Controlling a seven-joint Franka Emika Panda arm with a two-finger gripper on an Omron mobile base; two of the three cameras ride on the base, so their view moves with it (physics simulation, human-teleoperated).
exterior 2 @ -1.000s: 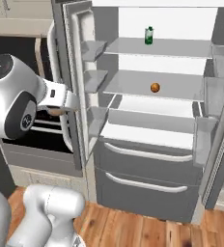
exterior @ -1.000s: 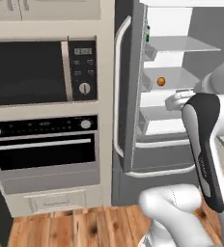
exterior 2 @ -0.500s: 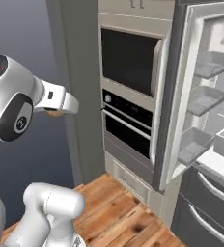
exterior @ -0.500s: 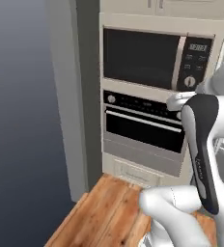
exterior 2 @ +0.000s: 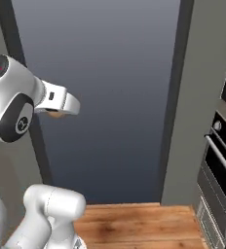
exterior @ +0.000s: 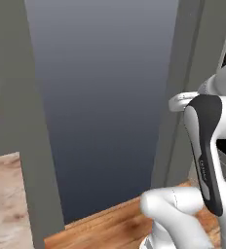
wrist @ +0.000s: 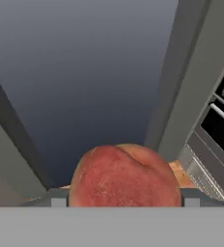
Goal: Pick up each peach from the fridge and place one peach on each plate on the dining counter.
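Observation:
A red-orange peach (wrist: 125,176) fills the lower middle of the hand view, held between the two fingertips of my gripper (wrist: 125,200), which is shut on it. In the right base view a sliver of the same peach (exterior 2: 55,115) shows under the hand at the left, held up at mid height. A patch of beige veined counter top (exterior: 8,194) lies at the lower left of the left base view. The fridge and the plates are out of view.
A wide dark grey-blue opening (exterior 2: 105,87) between grey wall panels lies straight ahead. The black-fronted wall oven (exterior 2: 222,160) stands at the right edge, also in the hand view (wrist: 215,120). Wooden floor (exterior 2: 134,223) runs below.
The whole picture has swept sideways: the base has turned away from the fridge, past the oven, toward the dark opening. The peach has stayed in the gripper.

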